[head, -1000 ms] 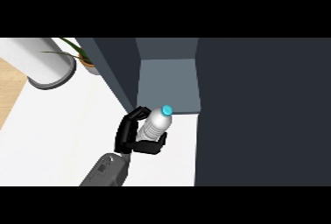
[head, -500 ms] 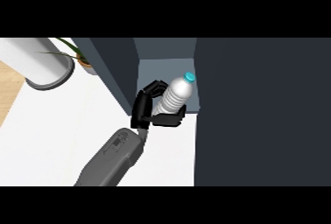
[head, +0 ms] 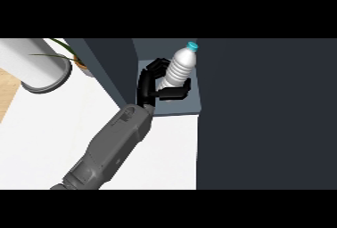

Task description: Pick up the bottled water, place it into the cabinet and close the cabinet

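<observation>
One bottled water [head: 176,67], one cabinet [head: 187,106], one left hand [head: 145,87], one grey forearm [head: 112,147], one plant [head: 66,51], one white cylinder [head: 33,62]

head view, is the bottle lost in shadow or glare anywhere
Head view: no glare; the bottled water shows pale and clear against the grey inside of the cabinet, cap included. The black left hand curled round it blends partly into the dark cabinet wall, and the dark panel at the right shows no detail.
</observation>
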### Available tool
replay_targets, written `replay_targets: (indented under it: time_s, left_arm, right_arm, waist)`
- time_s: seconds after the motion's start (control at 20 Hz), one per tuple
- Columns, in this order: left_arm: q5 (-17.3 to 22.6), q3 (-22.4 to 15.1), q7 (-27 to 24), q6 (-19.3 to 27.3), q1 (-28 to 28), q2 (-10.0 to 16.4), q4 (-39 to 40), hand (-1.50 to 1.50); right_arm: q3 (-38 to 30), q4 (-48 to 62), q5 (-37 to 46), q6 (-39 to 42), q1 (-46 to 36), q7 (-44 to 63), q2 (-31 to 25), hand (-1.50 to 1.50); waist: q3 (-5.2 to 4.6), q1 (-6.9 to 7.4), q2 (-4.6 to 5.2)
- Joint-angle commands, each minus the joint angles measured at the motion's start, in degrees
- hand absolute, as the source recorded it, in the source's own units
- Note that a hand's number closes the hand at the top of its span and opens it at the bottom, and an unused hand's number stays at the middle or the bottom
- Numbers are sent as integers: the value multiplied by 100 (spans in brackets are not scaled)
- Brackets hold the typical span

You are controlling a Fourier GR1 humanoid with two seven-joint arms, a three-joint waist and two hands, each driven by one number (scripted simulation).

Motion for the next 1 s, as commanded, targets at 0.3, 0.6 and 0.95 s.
replay_targets:
  time_s: [0.3,0.6,0.95]
  left_arm:
    - [-608,-10,-98,1235,-1022,110,1926,150]
    - [-731,107,-76,1584,-1580,60,2641,-150]
    - [-603,406,-911,1082,-1569,203,2471,-150]
  right_arm:
    - [-344,-304,-603,232,96,-57,-99,-150]
    - [-390,-371,-618,355,166,0,-148,-150]
    - [-147,-235,-450,382,-17,13,-1,-150]
  waist:
    - [8,-101,64]
    - [-3,-133,102]
    - [-14,-92,122]
